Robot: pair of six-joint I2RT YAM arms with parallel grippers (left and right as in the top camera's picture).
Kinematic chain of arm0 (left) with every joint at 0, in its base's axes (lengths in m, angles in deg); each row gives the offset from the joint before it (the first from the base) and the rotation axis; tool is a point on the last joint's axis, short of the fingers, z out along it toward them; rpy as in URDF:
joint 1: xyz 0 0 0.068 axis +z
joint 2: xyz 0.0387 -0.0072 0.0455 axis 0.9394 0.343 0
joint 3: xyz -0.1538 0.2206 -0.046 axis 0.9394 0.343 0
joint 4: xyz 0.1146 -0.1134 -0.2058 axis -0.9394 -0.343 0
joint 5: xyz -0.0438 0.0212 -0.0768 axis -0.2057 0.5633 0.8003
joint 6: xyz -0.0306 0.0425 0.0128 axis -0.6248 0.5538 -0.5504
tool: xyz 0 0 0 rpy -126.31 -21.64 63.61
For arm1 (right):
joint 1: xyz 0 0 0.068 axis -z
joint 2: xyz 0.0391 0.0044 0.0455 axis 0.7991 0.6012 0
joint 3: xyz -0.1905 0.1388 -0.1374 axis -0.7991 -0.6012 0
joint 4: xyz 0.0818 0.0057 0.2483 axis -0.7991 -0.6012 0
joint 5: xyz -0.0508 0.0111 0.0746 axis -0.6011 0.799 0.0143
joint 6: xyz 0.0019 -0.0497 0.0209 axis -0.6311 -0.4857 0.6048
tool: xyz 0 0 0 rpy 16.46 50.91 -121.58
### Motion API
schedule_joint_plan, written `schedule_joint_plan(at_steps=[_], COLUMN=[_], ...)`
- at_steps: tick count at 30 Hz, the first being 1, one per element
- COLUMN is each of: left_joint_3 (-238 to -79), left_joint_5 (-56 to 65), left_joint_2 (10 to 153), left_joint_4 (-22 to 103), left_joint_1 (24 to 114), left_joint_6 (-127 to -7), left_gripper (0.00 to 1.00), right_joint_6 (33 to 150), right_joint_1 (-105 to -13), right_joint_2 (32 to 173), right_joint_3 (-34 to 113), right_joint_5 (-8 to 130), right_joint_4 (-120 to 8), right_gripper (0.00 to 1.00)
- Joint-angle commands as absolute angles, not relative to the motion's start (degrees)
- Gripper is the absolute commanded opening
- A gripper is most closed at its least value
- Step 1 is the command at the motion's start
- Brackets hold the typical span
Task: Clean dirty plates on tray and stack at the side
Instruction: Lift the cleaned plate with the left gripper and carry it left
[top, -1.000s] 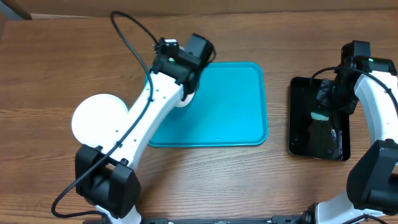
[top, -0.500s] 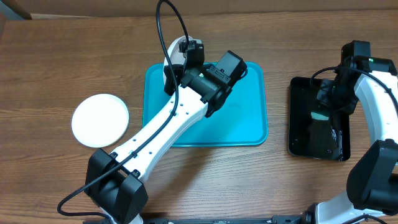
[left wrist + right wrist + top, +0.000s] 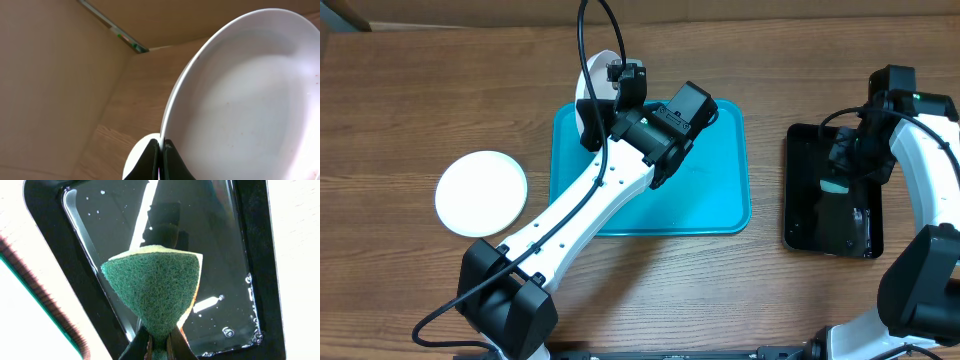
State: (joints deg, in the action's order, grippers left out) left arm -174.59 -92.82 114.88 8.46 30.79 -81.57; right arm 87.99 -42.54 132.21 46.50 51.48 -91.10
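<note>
Two plates are in view. The flat plate (image 3: 481, 193) rests on the table (image 3: 400, 100), left of the turquoise tray (image 3: 700, 180). The held plate (image 3: 596, 72) stands tilted on edge over the tray's far-left corner. My left gripper (image 3: 161, 150) is pinched on its rim, with the hollow face toward that wrist camera. My right gripper (image 3: 156, 342) is clamped on a green sponge (image 3: 152, 292) above the wet black tray (image 3: 807, 215), well apart from the held plate, with the whole turquoise tray between them. I judge the scrub turns on closing that left-to-right gap, hollow face toward the sponge.
</note>
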Motion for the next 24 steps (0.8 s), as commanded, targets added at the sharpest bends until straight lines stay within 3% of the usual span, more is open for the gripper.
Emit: schedule_joint_plan(at_steps=[1,12,24], left_joint_3=[-175.9,-175.9,-175.9], left_joint_5=[-96.2,-94.8,-60.9], left_joint_2=[113.0,113.0,113.0], left_joint_4=[8.5,8.5,4.4], left_joint_1=[30.5,30.4,41.1], left_joint_6=[-81.9,-81.9,-85.6], left_gripper=[0.04,0.04,0.04], right_joint_6=[87.7,87.7,87.7], right_joint_1=[-42.4,-42.4,-42.4], right_joint_2=[130.2,130.2,130.2], right_joint_3=[46.3,46.3,46.3], right_joint_5=[51.9,51.9,51.9], right_joint_4=[-90.8,-90.7,-90.8], right_gripper=[0.04,0.04,0.04])
